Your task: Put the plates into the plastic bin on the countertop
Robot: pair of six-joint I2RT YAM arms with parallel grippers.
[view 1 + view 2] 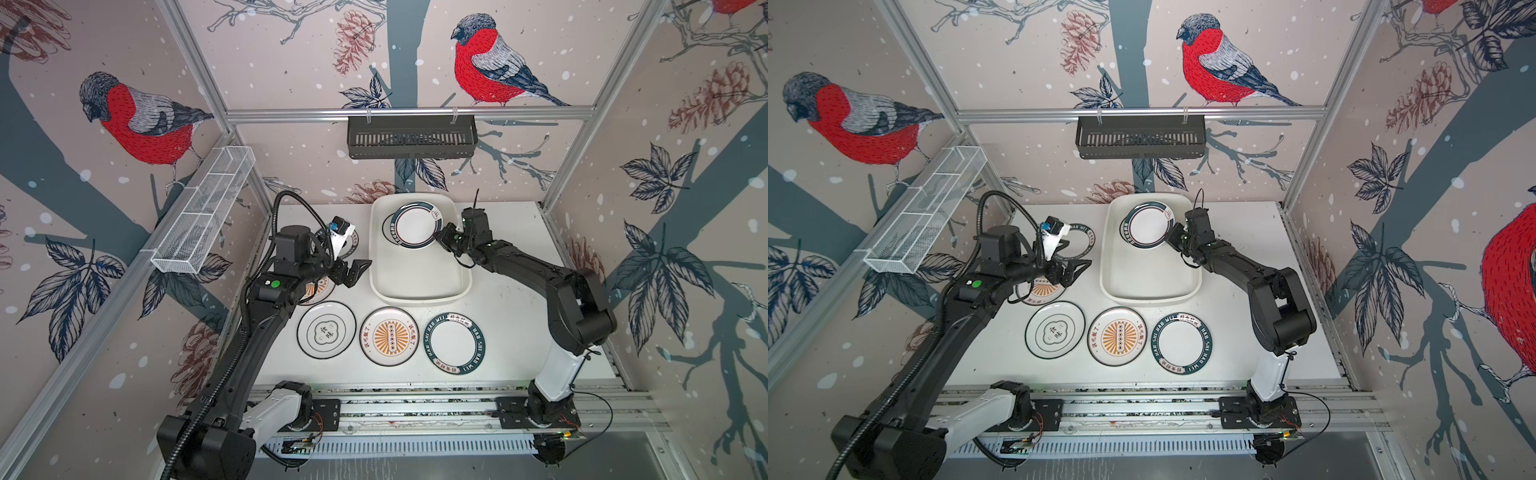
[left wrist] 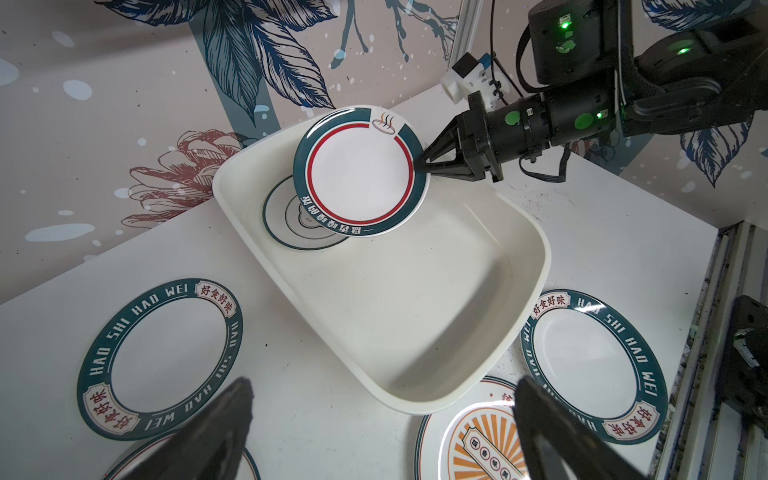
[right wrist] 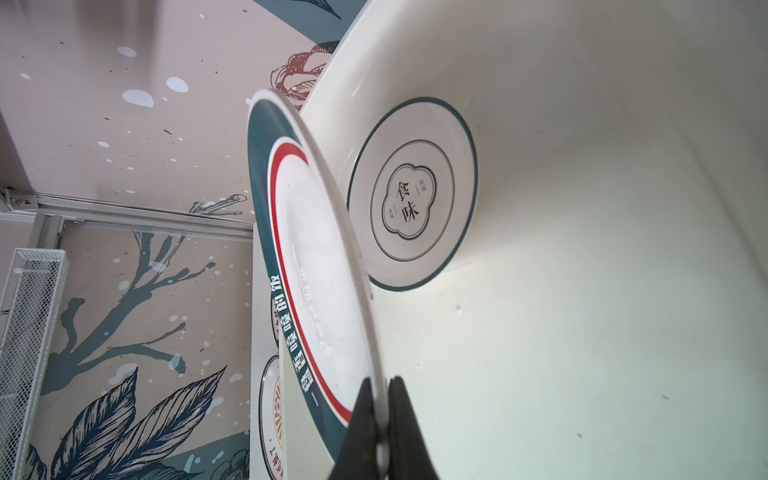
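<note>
Nearest the lens, the left arm (image 1: 232,374) sweeps up from the near-left corner. Under everything spreads the countertop (image 1: 519,316), white and specked, with the plastic bin (image 1: 419,300) at its far middle. On the bin's far floor a cloud-emblem plate (image 3: 411,195) lies flat, and above it, tilted, hangs the red-ringed plate (image 1: 415,226). Whether its low edge touches the plate below I cannot tell. Three more line the near counter, left to right: second cloud plate (image 1: 326,329), sunburst plate (image 1: 389,336), lettered plate (image 1: 454,343). Left of the bin lie the other sunburst plate (image 1: 319,291) and, farther back, the far lettered plate (image 1: 1092,239). The right gripper (image 1: 441,241) is clamped tight on the red-ringed plate's right rim. The left gripper (image 1: 358,272) hovers above the other sunburst plate, jaws spread wide, holding nothing.
</note>
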